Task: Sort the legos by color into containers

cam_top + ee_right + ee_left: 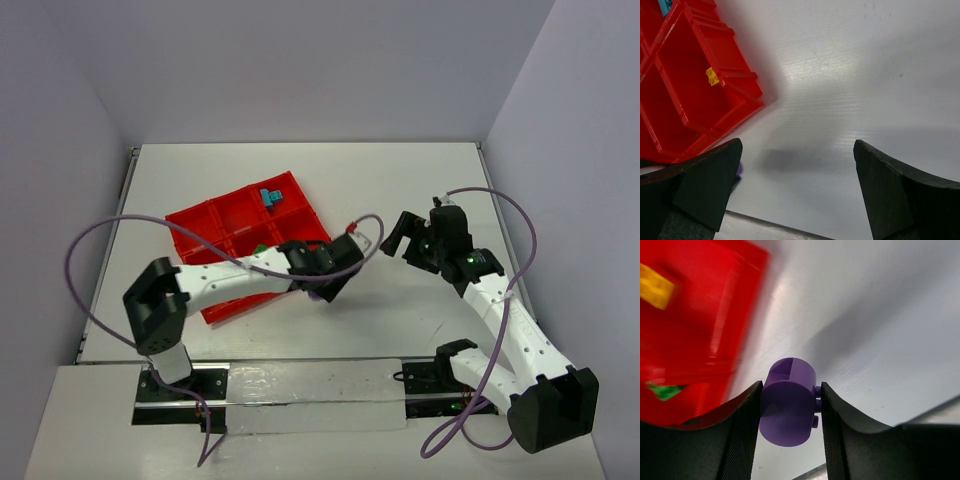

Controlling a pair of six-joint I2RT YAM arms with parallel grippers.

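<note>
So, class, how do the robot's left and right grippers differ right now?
The left gripper is shut on a purple brick; the right gripper is wide open and empty. The left gripper sits by the edge of the red tray; the right gripper hangs over bare table. Both have black fingers.

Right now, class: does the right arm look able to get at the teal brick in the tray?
Probably yes: the right gripper is open, bare table lies between it and the teal brick in the tray's far row, and the left gripper, holding a purple brick, sits nearer the front.
</note>
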